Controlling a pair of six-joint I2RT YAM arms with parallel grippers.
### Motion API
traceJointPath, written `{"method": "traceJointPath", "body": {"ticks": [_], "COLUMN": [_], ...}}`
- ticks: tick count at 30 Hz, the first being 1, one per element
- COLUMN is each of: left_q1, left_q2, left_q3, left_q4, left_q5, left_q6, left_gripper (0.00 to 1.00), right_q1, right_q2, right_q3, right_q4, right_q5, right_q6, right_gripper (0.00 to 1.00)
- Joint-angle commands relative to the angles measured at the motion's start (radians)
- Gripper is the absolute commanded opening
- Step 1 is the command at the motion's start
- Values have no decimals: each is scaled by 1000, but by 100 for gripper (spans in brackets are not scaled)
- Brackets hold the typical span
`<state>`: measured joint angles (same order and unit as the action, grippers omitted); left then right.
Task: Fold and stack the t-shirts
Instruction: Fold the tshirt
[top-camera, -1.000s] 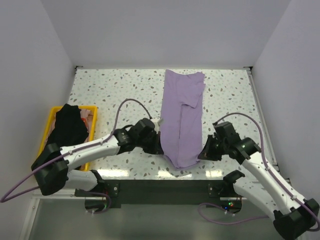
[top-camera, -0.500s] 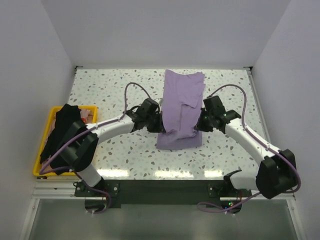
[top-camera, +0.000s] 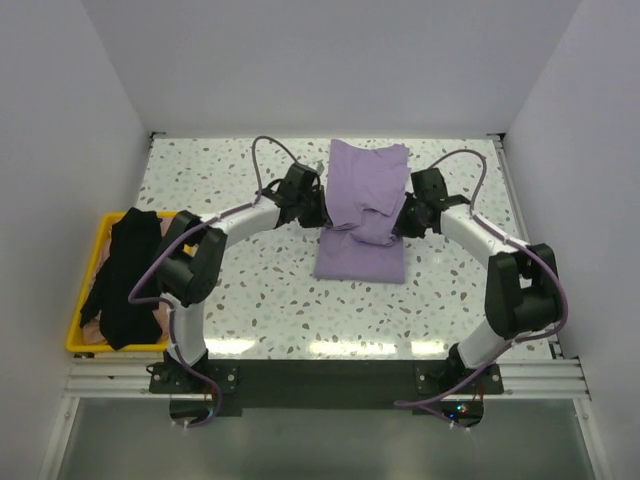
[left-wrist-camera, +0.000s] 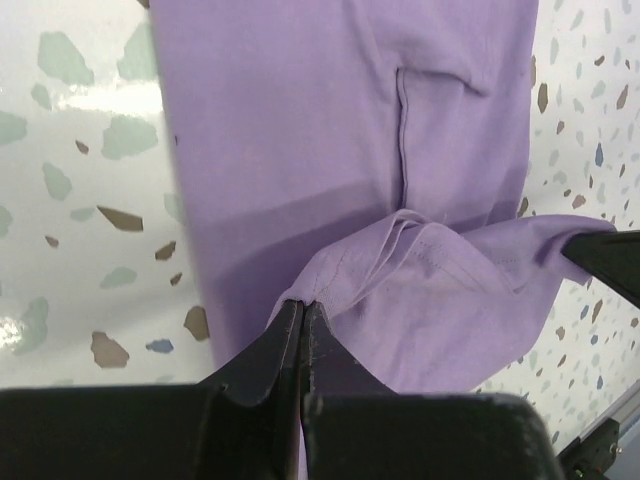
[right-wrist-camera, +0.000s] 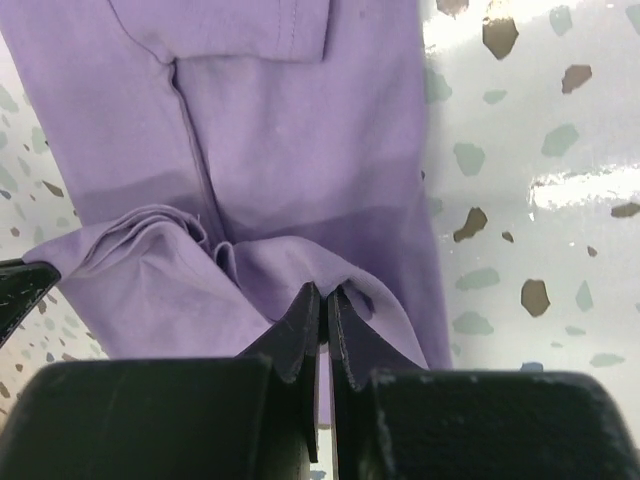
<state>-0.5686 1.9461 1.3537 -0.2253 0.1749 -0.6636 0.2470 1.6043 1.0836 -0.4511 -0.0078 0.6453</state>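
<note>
Left claw (left-wrist-camera: 303, 305): closed. We see both fingers pinched together on a bunched edge of the lavender shirt (left-wrist-camera: 300, 140).
Right claw (right-wrist-camera: 323, 292): closed. Its fingers clamp a gathered fold of the same shirt on the opposite side.
Claw position: in the top view both claws sit at the shirt's long edges, the left claw on its left and the right claw on its right, facing each other across the fabric.
Held fabric: the pinched edge spans between the two claws and is doubled over the layer beneath it, on which it casts a shadow in both wrist views.
Lavender shirt, location: on the table (top-camera: 230, 290), at the middle and towards the far side. It lies lengthwise, with its far end flat near the back wall and its near end folded into a rectangle.
Black shirt (top-camera: 130, 275): unfolded and draped over the crate (top-camera: 72, 338), well apart from both claws.
Crate, location: at the left edge of the table, beside the left arm's base.
Count, claws: two, both gripping.
Count, shirts: more than two, one lavender, one black and others under the black one in the crate.
Count, crates: one, yellow.
</note>
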Motion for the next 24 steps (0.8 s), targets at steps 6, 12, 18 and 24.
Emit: {"method": "traceJointPath", "body": {"ticks": [6,12,18,24], "left_q1": [35,50,72,93], "left_q2": [63,91,137,185], "left_q3": [127,173,225,274], "left_q4": [27,9,-8,-12], "left_q5": [15,15,18,37], "left_q6": [38,50,52,59], "left_gripper": [0,0,0,0], "right_q1": [-43,-72,-104,-124], "right_q2": [83,106,166,221], "right_q3": [87,107,157,203], "right_q4": [80,88,83,88], "right_q5": [-64,-89,-121,-146], "right_q6": [-9,-7,-12,-15], "right_gripper": [0,0,0,0]}}
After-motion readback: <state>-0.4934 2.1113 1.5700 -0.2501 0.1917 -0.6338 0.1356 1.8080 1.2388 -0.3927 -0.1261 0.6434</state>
